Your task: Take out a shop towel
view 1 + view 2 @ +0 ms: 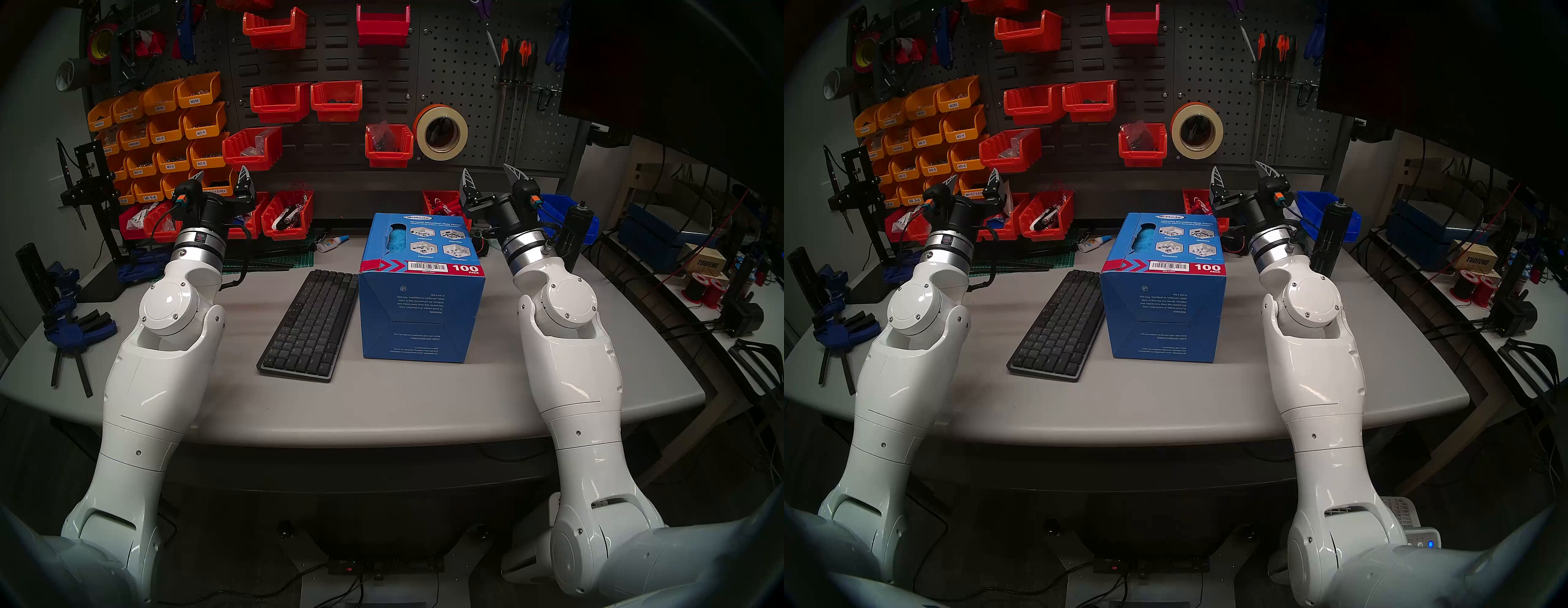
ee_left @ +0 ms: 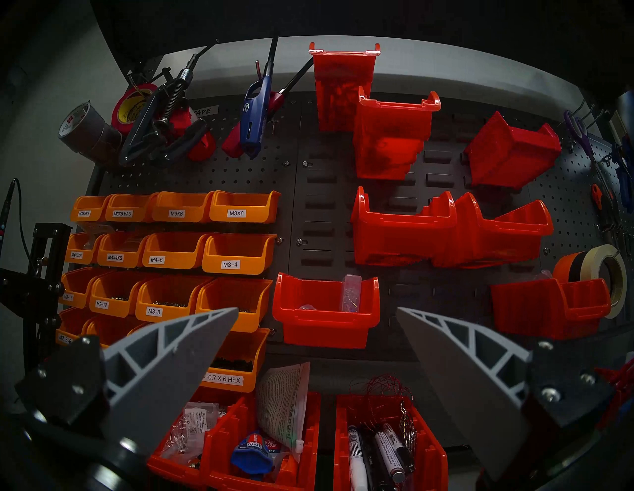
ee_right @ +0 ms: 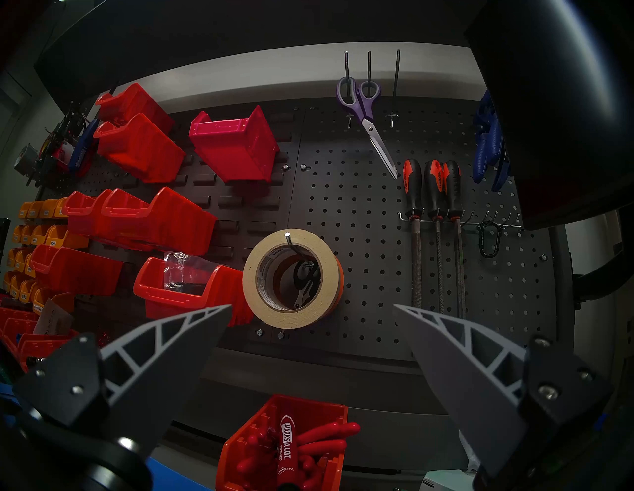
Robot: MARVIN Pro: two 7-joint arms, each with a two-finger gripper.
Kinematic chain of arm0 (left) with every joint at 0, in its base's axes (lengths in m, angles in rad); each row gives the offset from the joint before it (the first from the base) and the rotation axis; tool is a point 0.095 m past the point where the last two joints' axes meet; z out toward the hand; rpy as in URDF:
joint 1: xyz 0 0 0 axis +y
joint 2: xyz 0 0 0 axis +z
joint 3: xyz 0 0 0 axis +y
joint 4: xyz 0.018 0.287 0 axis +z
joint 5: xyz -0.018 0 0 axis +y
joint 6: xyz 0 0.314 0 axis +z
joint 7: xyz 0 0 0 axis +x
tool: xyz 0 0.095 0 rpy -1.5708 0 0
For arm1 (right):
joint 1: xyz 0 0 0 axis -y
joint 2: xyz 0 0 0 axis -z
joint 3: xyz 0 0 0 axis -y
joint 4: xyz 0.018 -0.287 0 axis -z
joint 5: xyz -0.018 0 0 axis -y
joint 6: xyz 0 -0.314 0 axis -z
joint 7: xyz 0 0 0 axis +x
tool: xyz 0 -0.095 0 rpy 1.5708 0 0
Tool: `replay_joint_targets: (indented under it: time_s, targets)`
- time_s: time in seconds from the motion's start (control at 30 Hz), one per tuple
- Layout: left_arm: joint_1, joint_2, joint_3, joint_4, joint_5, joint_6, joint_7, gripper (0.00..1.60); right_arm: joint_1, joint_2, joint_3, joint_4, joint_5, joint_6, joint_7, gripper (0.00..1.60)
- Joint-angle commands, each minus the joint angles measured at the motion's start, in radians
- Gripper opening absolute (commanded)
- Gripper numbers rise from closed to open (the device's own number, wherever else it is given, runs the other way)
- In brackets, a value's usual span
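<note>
A: Where is the shop towel [image 1: 398, 240]?

B: Inside the blue cardboard box [image 1: 420, 293], which stands on the grey table [image 1: 382, 403] just right of the dark keyboard [image 1: 312, 325]. Only a patch of bright-blue textured cloth shows, through an oval opening at the left of the box's top face.

A: Is either arm near it?

B: No. Both are raised above the table and well apart from the box, one on each side. The left gripper [image 1: 221, 177] is up at the far left, in front of the orange bins [image 1: 169, 136] on the pegboard. The right gripper [image 1: 492, 174] is up at the far right, below the roll of masking tape [image 1: 441, 132].

A: And the fingers?

B: Spread wide on both, holding nothing. In the left wrist view the two grey fingers [image 2: 178, 363] stand far apart, with red bins [image 2: 326, 308] between them in the background. In the right wrist view the fingers [image 3: 171, 356] are equally parted, with the tape roll and a red bin of markers [image 3: 284, 442] seen through the gap.

A: Is anything touching the box?

B: The keyboard lies close along its left side; I cannot tell whether they touch.
</note>
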Motion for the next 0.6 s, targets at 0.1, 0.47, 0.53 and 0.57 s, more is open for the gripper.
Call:
replay_joint_targets:
  time_s: [0.1, 0.47, 0.53, 0.57]
  targets:
    - [-0.036, -0.008, -0.008, -0.018, 0.000, -0.016, 0.008, 1.60, 0.027, 0.000, 0.004, -0.030, 0.006, -0.004, 0.002, 1.60]
    - [-0.041, 0.018, -0.026, -0.015, -0.009, -0.016, -0.018, 1.60, 0.040, 0.058, 0.055, -0.058, 0.016, 0.032, 0.030, 1.60]
    - [-0.041, 0.026, -0.032, -0.020, -0.025, -0.006, -0.033, 1.60, 0.034, 0.070, 0.069, -0.072, 0.025, 0.042, 0.043, 1.60]
    - [-0.041, 0.029, -0.035, -0.022, -0.027, -0.005, -0.036, 1.60, 0.031, 0.077, 0.075, -0.080, 0.024, 0.050, 0.047, 1.60]
